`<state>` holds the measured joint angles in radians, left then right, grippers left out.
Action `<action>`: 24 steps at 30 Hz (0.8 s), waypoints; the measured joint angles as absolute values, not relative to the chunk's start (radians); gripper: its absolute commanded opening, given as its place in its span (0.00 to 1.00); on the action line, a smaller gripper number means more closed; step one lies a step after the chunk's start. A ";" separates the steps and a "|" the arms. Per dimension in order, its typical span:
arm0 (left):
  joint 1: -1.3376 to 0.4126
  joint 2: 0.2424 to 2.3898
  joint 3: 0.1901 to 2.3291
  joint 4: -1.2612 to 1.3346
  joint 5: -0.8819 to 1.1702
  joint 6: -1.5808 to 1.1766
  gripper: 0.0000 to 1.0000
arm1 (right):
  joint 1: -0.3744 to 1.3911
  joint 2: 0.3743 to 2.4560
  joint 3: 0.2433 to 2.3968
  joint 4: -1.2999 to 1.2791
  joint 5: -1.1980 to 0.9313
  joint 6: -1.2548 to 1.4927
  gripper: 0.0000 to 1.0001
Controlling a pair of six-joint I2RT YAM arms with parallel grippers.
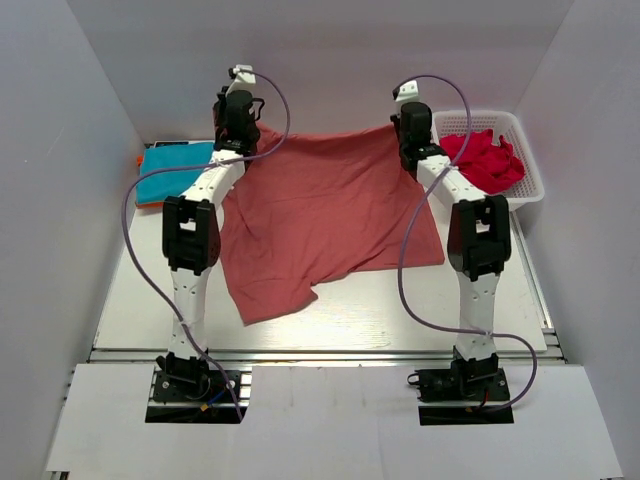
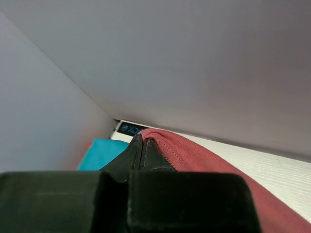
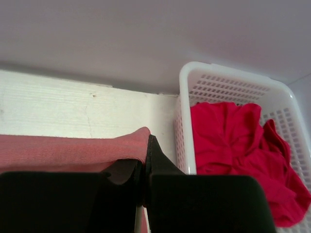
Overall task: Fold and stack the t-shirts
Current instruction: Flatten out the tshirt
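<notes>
Teal t-shirt (image 1: 172, 172) mostly hides the orange t-shirt (image 1: 139, 160) (only a sliver shows).

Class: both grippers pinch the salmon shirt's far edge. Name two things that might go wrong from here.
1. The left gripper and right gripper each hold only a sliver of the salmon shirt; a corner may slip out.
2. Its near edge lies uneven, so a fold may come out crooked.
</notes>
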<state>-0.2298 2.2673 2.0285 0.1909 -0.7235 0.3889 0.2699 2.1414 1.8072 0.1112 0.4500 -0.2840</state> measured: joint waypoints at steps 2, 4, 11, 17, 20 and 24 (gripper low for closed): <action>-0.217 2.334 2.084 0.173 -0.707 0.366 0.00 | 0.266 2.199 1.859 0.121 0.445 -0.284 0.00; -0.204 2.400 2.137 0.166 -0.688 0.339 0.00 | 0.262 2.254 1.897 0.157 0.439 -0.284 0.00; -0.157 2.621 2.312 0.184 -0.562 0.226 0.94 | 0.241 2.481 2.081 0.321 0.385 -0.284 0.69; -0.120 2.731 2.395 0.208 -0.467 0.106 1.00 | 0.223 2.628 2.206 0.398 0.293 -0.284 0.90; -0.108 2.711 2.372 0.218 -0.427 0.063 1.00 | 0.216 2.620 2.204 0.382 0.251 -0.268 0.90; -0.108 2.606 2.283 0.177 -0.381 0.029 1.00 | 0.216 2.531 2.143 0.292 0.210 -0.260 0.90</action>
